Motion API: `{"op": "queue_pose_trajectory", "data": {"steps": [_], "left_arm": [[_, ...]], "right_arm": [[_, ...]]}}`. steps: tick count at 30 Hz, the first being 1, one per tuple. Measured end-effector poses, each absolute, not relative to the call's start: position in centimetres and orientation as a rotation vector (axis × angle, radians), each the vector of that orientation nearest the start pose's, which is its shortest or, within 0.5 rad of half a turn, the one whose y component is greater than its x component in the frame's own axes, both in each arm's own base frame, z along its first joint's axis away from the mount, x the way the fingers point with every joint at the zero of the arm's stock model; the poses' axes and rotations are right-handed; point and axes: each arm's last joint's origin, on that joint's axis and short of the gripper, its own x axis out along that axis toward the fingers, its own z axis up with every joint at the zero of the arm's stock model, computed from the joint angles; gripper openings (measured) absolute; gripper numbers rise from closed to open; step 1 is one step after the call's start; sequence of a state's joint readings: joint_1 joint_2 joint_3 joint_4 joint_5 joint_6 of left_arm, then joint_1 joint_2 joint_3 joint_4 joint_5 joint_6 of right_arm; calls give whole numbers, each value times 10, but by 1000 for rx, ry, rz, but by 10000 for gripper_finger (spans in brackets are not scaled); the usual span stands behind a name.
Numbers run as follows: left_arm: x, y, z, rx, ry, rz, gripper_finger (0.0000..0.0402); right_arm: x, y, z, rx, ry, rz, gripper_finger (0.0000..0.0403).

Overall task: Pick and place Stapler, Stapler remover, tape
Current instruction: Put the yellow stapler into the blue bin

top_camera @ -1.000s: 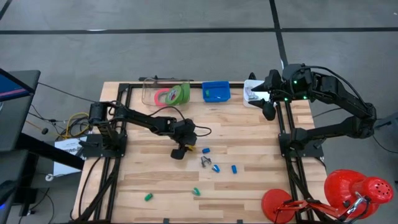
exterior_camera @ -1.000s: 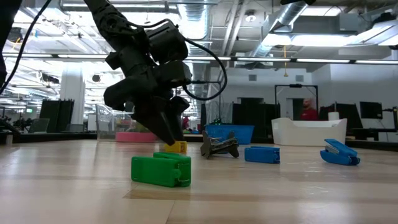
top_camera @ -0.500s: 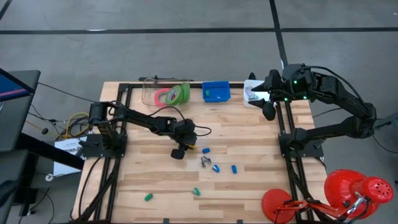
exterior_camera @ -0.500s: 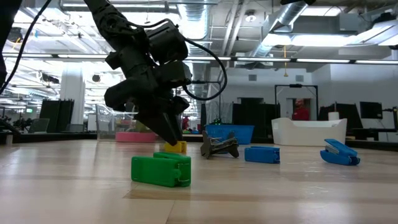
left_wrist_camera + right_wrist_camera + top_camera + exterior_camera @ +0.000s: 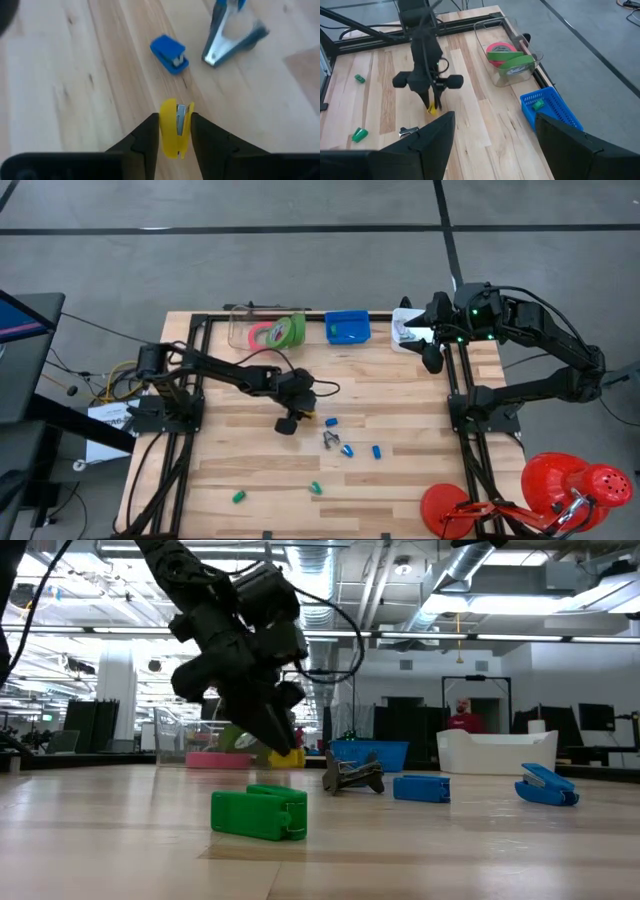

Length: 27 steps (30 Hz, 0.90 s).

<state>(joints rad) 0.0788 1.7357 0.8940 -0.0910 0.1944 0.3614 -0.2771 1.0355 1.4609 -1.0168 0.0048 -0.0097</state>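
My left gripper is over the middle of the table, shut on a small yellow stapler, which also shows in the low view. A blue mini stapler and the metal staple remover lie on the wood just beyond it. The tape rolls, pink-red and green, sit in a clear container at the far edge. My right gripper waits open near the far right edge beside a white bin. My left gripper pinches the yellow stapler by its two long sides between both fingers. The fingers come from above, slanting down. The stapler is lifted clear of the table and sticks out past the fingertips.
A blue basket stands at the far edge with a green piece inside. Two more blue staplers lie right of centre. Green staplers lie toward the near edge; one is just nearer than the left gripper.
My left gripper has risen with the yellow stapler, which rested on the table a second ago and now hangs clear above it. The fingers have closed on it. The right arm has kept still.
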Motion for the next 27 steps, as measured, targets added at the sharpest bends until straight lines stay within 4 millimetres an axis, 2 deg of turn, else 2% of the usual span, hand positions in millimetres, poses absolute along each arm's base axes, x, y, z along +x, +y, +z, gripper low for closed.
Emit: {"op": "queue_pose_trajectory", "data": {"steps": [13, 22, 27], "left_arm": [[318, 23, 208, 290, 658, -132, 101], [314, 24, 233, 319, 538, -62, 101], [316, 31, 242, 322, 455, -25, 101]], "right_arm": [[158, -45, 432, 71, 589, -271, 265], [158, -45, 432, 74, 588, -272, 265], [158, -45, 432, 74, 588, -272, 265]]}}
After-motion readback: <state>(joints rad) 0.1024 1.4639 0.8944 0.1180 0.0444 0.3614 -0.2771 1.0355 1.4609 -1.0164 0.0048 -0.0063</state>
